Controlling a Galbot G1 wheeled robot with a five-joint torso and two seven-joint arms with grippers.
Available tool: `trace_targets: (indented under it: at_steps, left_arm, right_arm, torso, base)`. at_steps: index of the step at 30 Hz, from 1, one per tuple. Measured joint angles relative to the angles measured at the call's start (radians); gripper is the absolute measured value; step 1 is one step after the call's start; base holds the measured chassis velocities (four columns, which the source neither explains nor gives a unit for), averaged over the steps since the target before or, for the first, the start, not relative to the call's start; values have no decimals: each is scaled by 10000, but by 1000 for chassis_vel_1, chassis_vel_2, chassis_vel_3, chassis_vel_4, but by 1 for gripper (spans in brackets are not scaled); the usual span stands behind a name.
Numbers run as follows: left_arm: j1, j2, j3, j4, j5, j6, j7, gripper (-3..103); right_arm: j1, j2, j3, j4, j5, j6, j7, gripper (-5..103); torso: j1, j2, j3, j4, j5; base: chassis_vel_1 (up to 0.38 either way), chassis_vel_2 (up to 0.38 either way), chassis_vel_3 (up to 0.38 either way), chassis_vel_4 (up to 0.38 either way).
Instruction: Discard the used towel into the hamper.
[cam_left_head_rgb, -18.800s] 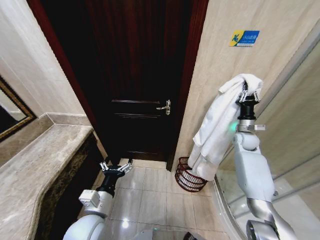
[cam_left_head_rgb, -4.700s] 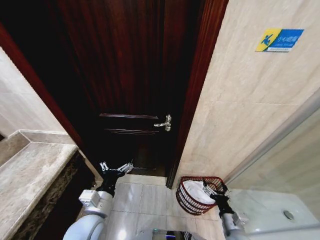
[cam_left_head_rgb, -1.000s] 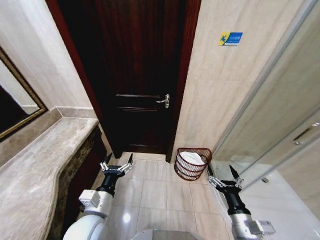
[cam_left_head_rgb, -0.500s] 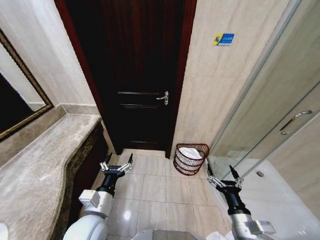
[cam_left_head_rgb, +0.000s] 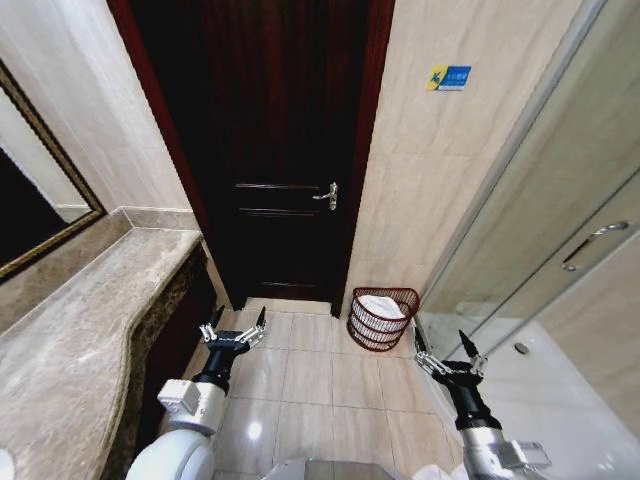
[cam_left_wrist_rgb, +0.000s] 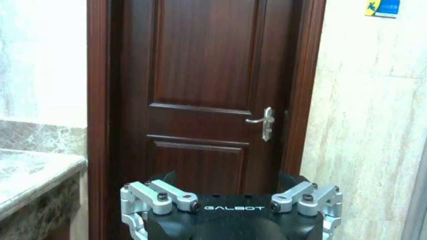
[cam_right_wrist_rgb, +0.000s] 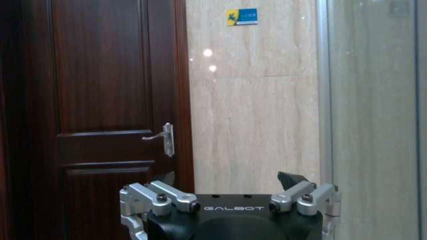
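Head view has the hamper (cam_left_head_rgb: 383, 317) sitting on the tiled floor (cam_left_head_rgb: 310, 375) at the far side of the room, right up against the beige wall, just right of the dark wooden door (cam_left_head_rgb: 280, 150). It's that reddish-brown wire basket, upright, and the white towel (cam_left_head_rgb: 378, 306) is lying inside it, bunched up and showing through the open top. Nothing is hanging over the rim as far as I can see.

Both arms are low and near the robot, well apart from the hamper. The left gripper (cam_left_head_rgb: 234, 330) is on the left, over the floor tiles close to the end of the marble counter (cam_left_head_rgb: 70, 350), fingers spread wide and holding nothing. The right gripper (cam_left_head_rgb: 447, 352) is on the right, near the glass shower partition (cam_left_head_rgb: 540, 230), also splayed out and empty. The hamper sits between them but farther back, a bit closer to the right one.

In the left wrist view you get the left gripper's (cam_left_wrist_rgb: 231, 192) black body with the silver knuckles set wide, pointing at the door and its silver handle (cam_left_wrist_rgb: 263, 122), with the counter edge off to one side. Right wrist view is the same deal: the right gripper (cam_right_wrist_rgb: 230, 187) with fingers apart, facing the door edge, the beige wall and a little blue and yellow sign (cam_right_wrist_rgb: 241, 16) up high, glass panel next to it.
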Motion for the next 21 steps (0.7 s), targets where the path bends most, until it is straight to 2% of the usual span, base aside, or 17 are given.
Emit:
trace_targets:
  at_steps: [9,21]
  left_arm:
    - [1,0,0,0,0,0,0,100]
    - [0,0,0,0,0,0,0,100]
  right_arm:
    - [0,0,0,0,0,0,0,100]
    - [0,0,0,0,0,0,0,100]
  torso:
    - [0,0,0,0,0]
    - [-1,1,-1,-1,0]
  base:
    - [-47,-48,-39,-35]
    - [-92,-95,-102,-96]
